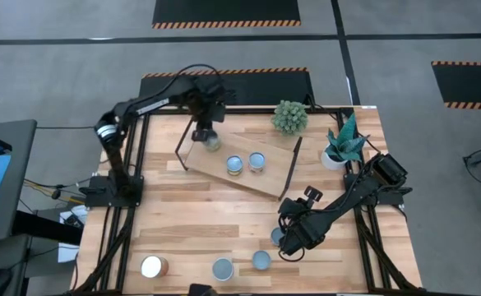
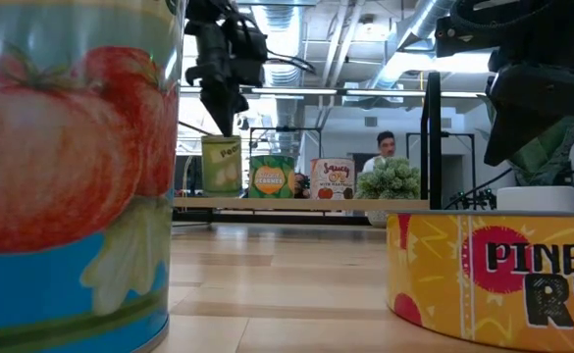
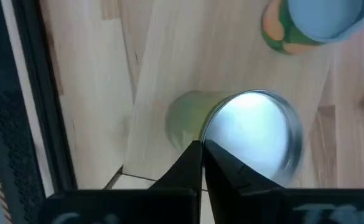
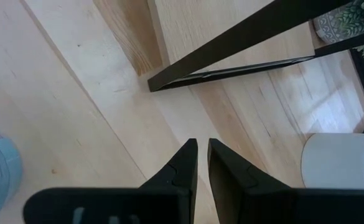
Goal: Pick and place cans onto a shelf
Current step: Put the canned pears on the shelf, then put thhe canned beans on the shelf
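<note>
High view: the left claw [image 1: 205, 131] hangs at the 10 o'clock end of the shelf [image 1: 273, 182], right over a green-sided can [image 1: 213, 143] standing on the board. Two more cans [image 1: 234, 164] sit side by side mid-shelf. My read is that a placing step is ending here. The left arm reaches out across the far edge of the worktop [image 1: 199, 218], wrist bent down. The right claw [image 1: 293, 245] is low at 5 o'clock, its arm stretched in from the right edge, beside a blue-topped can [image 1: 261, 261] and near another one [image 1: 223, 268]; a whitish-topped can [image 1: 151, 266] stands at 7 o'clock. The next move, as I judge it, calls for opening over one of these and descending squarely.

Low view: the left claw points down just above the green can [image 2: 221, 164] on the shelf board [image 2: 296, 204]; no contact is visible.

Left wrist view: its fingers [image 3: 191, 163] are pressed together, tips over the can's shiny lid [image 3: 256, 140], gripping nothing.

Right wrist view: the right fingers [image 4: 185, 165] stand nearly closed, a slim gap between, holding nothing, above bare worktop near a shelf leg [image 4: 231, 45].
</note>
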You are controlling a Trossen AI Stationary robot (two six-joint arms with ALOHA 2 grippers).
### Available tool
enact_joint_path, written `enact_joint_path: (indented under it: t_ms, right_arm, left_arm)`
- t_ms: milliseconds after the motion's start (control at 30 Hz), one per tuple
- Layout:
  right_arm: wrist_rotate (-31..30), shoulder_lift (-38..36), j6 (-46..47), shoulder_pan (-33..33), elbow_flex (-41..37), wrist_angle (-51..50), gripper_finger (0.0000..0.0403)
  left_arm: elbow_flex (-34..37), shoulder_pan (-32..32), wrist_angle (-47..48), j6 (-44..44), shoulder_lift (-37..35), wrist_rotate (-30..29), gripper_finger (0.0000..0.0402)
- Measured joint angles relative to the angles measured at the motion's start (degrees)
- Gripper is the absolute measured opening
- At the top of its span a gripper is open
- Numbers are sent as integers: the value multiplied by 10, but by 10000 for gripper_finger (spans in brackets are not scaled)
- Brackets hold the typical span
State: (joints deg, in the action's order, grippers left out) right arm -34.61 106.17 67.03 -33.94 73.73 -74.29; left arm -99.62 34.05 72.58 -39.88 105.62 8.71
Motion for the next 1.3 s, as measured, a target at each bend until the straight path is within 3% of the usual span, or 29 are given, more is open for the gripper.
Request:
enact_joint_path:
  t_ms: [333,633,733,800,933,1033,1167,1300]
  right_arm:
    - [0,0,4,-1,0,1,61]
    - [2,0,5,-1,0,6,61]
    - [3,0,5,-1,0,7,61]
    - [3,0,5,-1,0,8,61]
    - [3,0,4,-1,0,8,61]
    - [3,0,5,-3,0,9,61]
    - [3,0,5,-8,0,14,61]
    - [2,0,5,-14,0,16,61]
  left_arm:
    - [-33,1,17,7,43,-5,2]
    - [-60,5,26,9,43,-26,53]
    - [-99,-1,74,42,43,-34,71]
    - [-130,-12,151,83,43,-2,79]
    - [-127,-55,168,134,1,134,84]
    - [-123,-99,170,141,-38,201,83]
    - [-97,-174,169,193,-93,205,83]
    - [-40,-262,173,268,-163,155,83]
